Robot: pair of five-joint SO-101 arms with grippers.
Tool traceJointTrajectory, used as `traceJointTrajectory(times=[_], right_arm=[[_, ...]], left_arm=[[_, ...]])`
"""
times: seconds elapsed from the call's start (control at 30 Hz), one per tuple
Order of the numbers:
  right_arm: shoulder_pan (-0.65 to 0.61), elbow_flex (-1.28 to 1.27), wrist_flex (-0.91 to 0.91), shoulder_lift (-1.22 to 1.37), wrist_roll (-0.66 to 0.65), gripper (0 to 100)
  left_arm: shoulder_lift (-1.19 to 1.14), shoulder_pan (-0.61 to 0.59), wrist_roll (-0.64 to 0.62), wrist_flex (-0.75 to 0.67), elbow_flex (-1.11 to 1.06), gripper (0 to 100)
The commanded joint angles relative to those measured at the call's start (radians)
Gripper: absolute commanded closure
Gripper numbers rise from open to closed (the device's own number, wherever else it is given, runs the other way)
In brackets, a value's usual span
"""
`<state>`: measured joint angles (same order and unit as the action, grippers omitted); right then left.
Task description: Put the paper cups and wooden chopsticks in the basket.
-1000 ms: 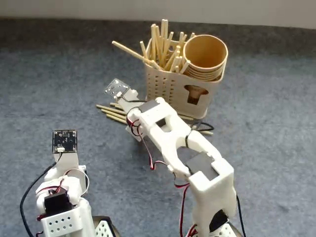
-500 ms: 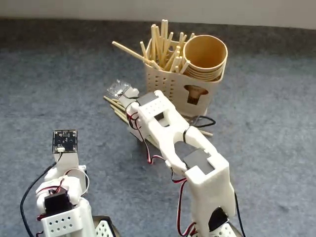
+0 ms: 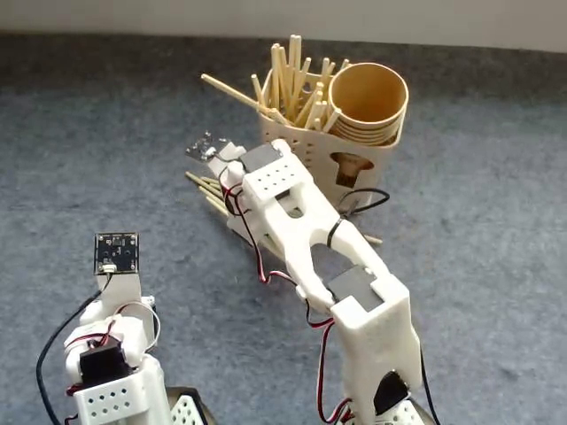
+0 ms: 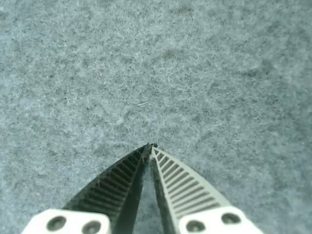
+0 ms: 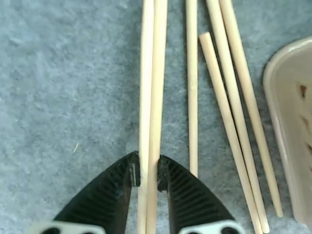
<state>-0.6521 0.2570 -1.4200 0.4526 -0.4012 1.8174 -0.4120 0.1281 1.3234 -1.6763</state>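
Observation:
The cream basket [image 3: 323,164] stands at the back and holds stacked paper cups [image 3: 368,102] and several upright chopsticks [image 3: 292,75]. Loose wooden chopsticks [image 3: 205,188] lie on the carpet by its front left corner. My right arm [image 3: 292,212] stretches over them. My right gripper [image 5: 147,168] is shut on a pair of chopsticks [image 5: 152,87] that runs straight out between its tips. Four more chopsticks [image 5: 229,117] lie beside the pair, next to the basket's wall [image 5: 292,122]. My left gripper [image 4: 152,147] is shut on nothing, above bare carpet.
Grey carpet [image 3: 478,239] covers the whole table. My left arm [image 3: 111,354] is folded back at the near left corner, well away from the basket. One chopstick [image 3: 232,91] sticks out sideways from the basket's left rim.
My right arm has pushed farther toward the basket and its wrist has turned. The loose chopsticks under it have swung to a steeper angle. The left arm is still.

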Motion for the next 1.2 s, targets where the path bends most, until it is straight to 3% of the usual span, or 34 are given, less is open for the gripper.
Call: traceJointTrajectory(times=[0.0,0.23,0.83,1.17], right_arm=[[-0.002,0.076,-0.053,-0.016,-0.011,99.4],[-0.070,-0.012,-0.039,-0.209,-0.006,99.4],[-0.070,-0.806,0.679,-0.944,-0.005,99.4],[-0.067,-0.929,0.773,-1.271,-0.005,99.4]], left_arm=[[0.018,-0.007,0.003,0.005,-0.019,99],[0.018,-0.007,0.003,0.005,-0.019,99],[0.018,-0.007,0.003,0.005,-0.019,99],[0.018,-0.012,0.003,0.005,-0.019,99]])
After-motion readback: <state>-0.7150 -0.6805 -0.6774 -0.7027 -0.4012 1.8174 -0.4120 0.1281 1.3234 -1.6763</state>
